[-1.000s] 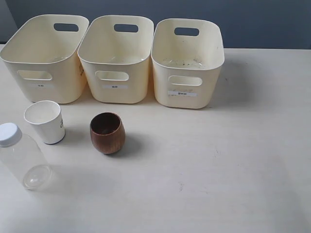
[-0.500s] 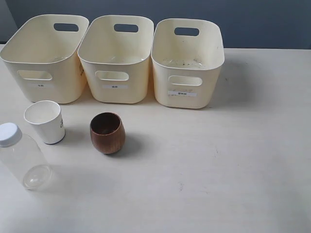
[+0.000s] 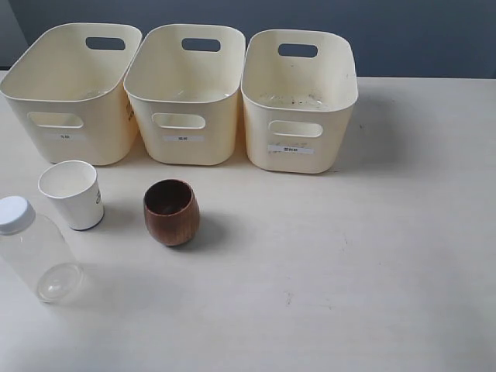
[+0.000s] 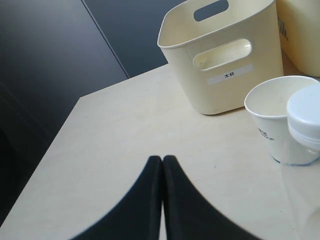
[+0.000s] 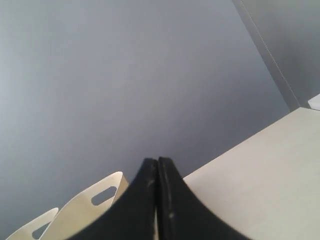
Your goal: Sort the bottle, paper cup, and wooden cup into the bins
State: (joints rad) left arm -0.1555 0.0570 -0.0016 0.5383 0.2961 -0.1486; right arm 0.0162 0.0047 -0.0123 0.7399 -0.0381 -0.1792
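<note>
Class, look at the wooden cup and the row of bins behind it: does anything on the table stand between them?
Nothing visible does. The wooden cup stands upright on bare table in front of the bins. The paper cup and the bottle stand off to its side, clear of that path.

- Left gripper (image 4: 162, 161): two black fingers pressed flat together, tips meeting with no gap, nothing between them
- Right gripper (image 5: 157, 162): two black fingers likewise closed tip to tip, holding nothing
- Neither arm nor gripper shows in the exterior view
- Only the fingers show in each wrist view; wrists and arms are out of sight
</note>
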